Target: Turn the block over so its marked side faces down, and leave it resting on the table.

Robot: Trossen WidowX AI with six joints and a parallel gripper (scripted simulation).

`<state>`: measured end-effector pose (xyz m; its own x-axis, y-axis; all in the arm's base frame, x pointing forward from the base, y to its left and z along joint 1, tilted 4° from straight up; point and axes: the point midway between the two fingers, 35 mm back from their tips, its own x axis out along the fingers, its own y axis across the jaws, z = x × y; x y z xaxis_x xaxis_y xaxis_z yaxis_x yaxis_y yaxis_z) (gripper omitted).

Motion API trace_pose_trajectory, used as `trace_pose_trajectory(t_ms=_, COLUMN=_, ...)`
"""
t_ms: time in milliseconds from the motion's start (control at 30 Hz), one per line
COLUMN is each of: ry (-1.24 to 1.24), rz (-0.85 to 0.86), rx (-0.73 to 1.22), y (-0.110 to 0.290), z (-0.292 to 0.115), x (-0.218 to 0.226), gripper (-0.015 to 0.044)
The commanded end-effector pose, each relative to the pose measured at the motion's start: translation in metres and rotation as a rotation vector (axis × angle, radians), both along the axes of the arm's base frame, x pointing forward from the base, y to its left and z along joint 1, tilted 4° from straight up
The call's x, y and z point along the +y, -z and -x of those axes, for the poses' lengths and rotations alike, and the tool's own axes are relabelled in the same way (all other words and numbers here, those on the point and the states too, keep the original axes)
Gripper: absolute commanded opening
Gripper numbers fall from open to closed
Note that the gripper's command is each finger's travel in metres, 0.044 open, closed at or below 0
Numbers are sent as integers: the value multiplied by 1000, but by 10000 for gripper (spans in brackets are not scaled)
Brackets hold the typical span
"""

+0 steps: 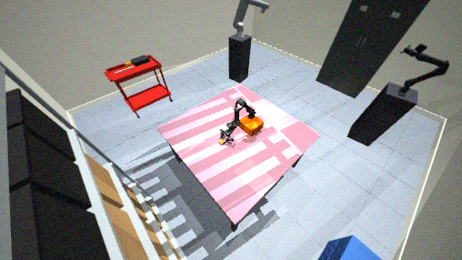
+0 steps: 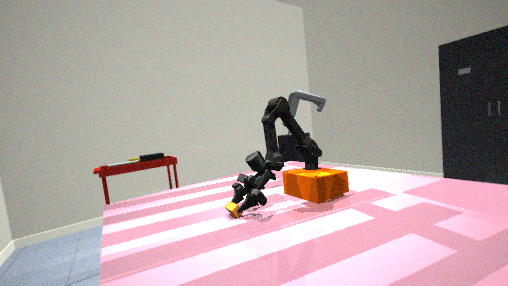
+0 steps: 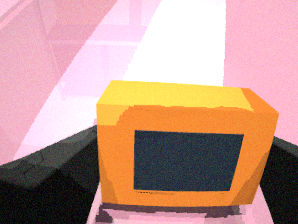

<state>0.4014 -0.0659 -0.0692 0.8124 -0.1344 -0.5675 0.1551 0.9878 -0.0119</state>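
A small orange-yellow block (image 3: 182, 149) (image 2: 233, 208) (image 1: 221, 141) with a dark square mark on one face is held between my gripper's fingers (image 2: 241, 205). In the wrist view the marked face points toward the camera. In the exterior view the block hangs tilted just above the pink striped table (image 2: 350, 240) (image 1: 255, 173), close to the surface. I cannot tell whether it touches the table. The gripper is shut on the block, with the black fingers at its left and right sides.
An orange box (image 2: 315, 184) (image 1: 251, 124) stands on the table just behind the gripper. A red cart (image 1: 136, 82) (image 2: 135, 167) stands off the table to the left. Black pedestals with other arms (image 1: 239, 55) (image 1: 386, 109) and a dark cabinet (image 1: 364, 41) stand around the room.
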Motion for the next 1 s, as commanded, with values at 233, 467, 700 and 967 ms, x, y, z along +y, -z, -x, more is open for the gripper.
trace_pose_trajectory(t_ms=233, ry=9, rz=6, rx=-120, y=1, z=18, x=3, gripper=0)
trace_pose_trajectory(t_ms=467, ry=9, rz=10, rx=-146, y=-3, z=18, x=3, gripper=0)
trace_pose_trajectory(t_ms=700, ry=9, rz=10, rx=-146, y=-3, z=18, x=3, gripper=0)
trace_pose_trajectory(t_ms=967, ry=9, rz=10, rx=-146, y=-3, z=18, x=3, gripper=105)
